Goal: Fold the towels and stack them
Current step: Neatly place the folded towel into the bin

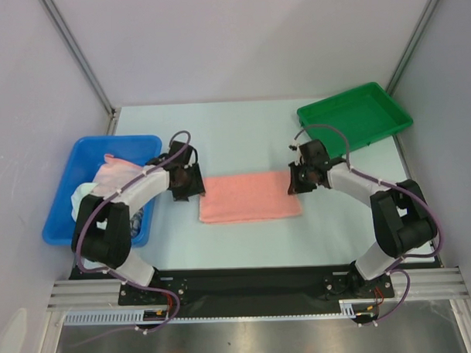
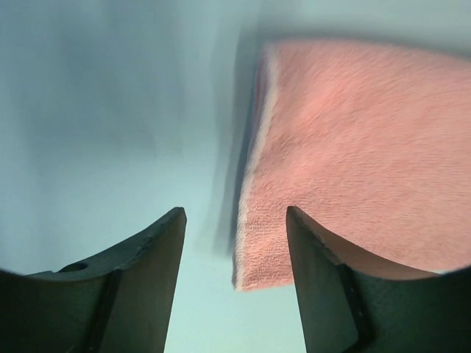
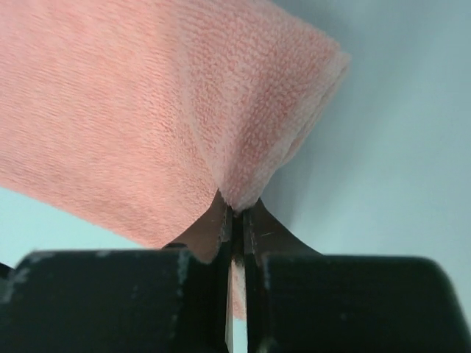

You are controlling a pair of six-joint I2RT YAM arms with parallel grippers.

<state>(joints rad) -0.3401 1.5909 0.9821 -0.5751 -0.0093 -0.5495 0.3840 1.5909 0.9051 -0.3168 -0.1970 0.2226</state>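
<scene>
A salmon-pink towel (image 1: 250, 196) lies folded as a rectangle in the middle of the table. My right gripper (image 1: 294, 182) is at its right edge, shut on a pinch of the towel's edge (image 3: 243, 184). My left gripper (image 1: 195, 182) hovers at the towel's left edge with its jaws open; the towel's corner (image 2: 261, 265) sits between the fingers, untouched. More towels (image 1: 111, 171), pink and pale, are heaped in the blue bin (image 1: 80, 162) at the left.
A green tray (image 1: 354, 116) stands at the back right. The blue bin is close behind my left arm. Grey walls enclose the table on the left, back and right.
</scene>
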